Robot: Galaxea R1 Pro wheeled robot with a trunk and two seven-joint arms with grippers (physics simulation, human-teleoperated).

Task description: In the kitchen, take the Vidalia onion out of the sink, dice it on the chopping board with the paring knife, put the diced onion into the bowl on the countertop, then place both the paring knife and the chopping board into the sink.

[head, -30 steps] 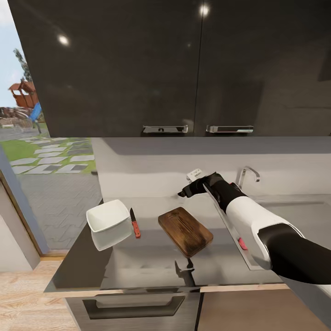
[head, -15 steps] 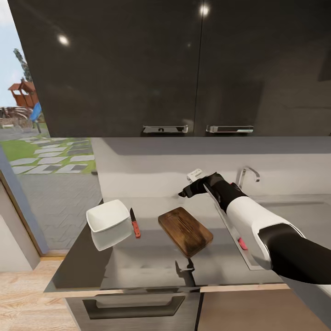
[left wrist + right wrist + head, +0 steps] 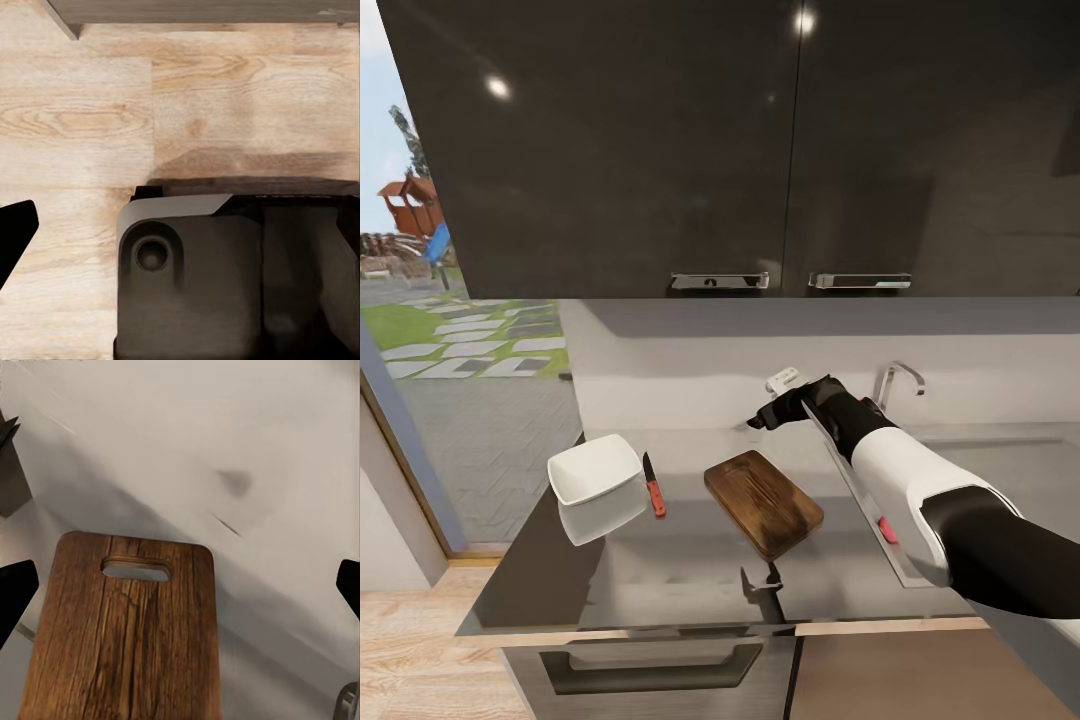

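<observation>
The right end effector (image 3: 760,418) hangs wide open and empty above the table (image 3: 690,570). The chopping board (image 3: 763,502) lies just below it, the paring knife (image 3: 653,485) and bowl (image 3: 596,469) farther to its left.

Brown chopping board (image 3: 764,502) lies flat on grey countertop (image 3: 680,575), near red-handled paring knife (image 3: 652,484).

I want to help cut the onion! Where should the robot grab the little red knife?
Probably by the red handle of the paring knife, never the dark blade. It lies flat on the countertop between the bowl and the chopping board, handle toward the robot. So come down from above, fingers closing across the slim handle's sides.
</observation>
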